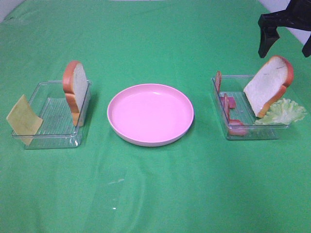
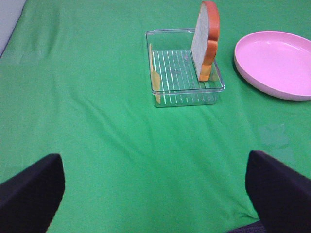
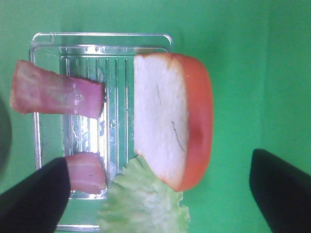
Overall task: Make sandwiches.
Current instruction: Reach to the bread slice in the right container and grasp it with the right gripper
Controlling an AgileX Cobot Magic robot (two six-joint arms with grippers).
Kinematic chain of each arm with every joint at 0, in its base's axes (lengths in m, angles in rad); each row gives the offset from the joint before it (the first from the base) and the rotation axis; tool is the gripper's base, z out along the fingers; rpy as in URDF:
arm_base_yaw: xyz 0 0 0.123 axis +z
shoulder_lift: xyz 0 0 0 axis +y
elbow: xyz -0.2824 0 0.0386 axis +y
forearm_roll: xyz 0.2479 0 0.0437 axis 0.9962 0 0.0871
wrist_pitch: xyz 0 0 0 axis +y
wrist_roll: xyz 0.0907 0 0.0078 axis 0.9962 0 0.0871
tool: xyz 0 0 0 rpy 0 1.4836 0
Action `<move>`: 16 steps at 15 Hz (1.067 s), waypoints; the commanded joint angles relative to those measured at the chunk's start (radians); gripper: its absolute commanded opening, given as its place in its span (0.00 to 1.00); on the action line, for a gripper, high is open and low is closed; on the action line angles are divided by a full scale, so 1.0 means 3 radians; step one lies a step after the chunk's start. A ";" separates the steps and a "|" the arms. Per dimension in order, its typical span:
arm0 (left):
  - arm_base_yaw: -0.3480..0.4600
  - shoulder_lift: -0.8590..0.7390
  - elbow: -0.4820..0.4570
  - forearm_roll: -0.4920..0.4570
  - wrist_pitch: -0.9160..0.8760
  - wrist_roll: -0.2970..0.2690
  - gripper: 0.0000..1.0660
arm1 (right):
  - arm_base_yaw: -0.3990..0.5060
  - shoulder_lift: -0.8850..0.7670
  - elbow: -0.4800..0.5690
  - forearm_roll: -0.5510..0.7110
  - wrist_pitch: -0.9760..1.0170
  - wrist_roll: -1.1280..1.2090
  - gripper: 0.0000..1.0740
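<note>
Hovered, right gripper (image 3: 156,156) spread empty, over the bread slice (image 1: 268,87) leaning in the tray (image 1: 252,134) at 3 o'clock from the plate (image 1: 150,114), apparently opening the first pick; needed descent and closing.

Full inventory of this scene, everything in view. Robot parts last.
cloth: 1, green, covers the table
plate: 1, pink, centre, nothing on it
trays: 2, clear; left tray and right tray flank the plate
bread: 2, white with orange-brown crust; one upright in left tray, one leaning in right tray
cheese: 1, yellow, leaning on left tray's outer wall
bacon: at least 2, reddish-brown, right tray
lettuce: 1, pale green, at right tray's outer front corner, over its rim
left pincer: 1, black, open, holding nothing
right pincer: 1, black, open, above right tray
</note>
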 commanded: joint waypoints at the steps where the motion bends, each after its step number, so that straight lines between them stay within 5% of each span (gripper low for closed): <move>1: 0.0000 -0.0043 0.0010 0.0010 -0.0053 -0.0013 0.87 | -0.0010 0.0037 -0.0030 0.0027 0.0040 -0.0050 0.88; 16: 0.0000 -0.0043 0.0010 0.0010 -0.0053 -0.0013 0.87 | -0.0123 0.0510 -0.0030 0.0063 -0.0257 -0.0103 0.81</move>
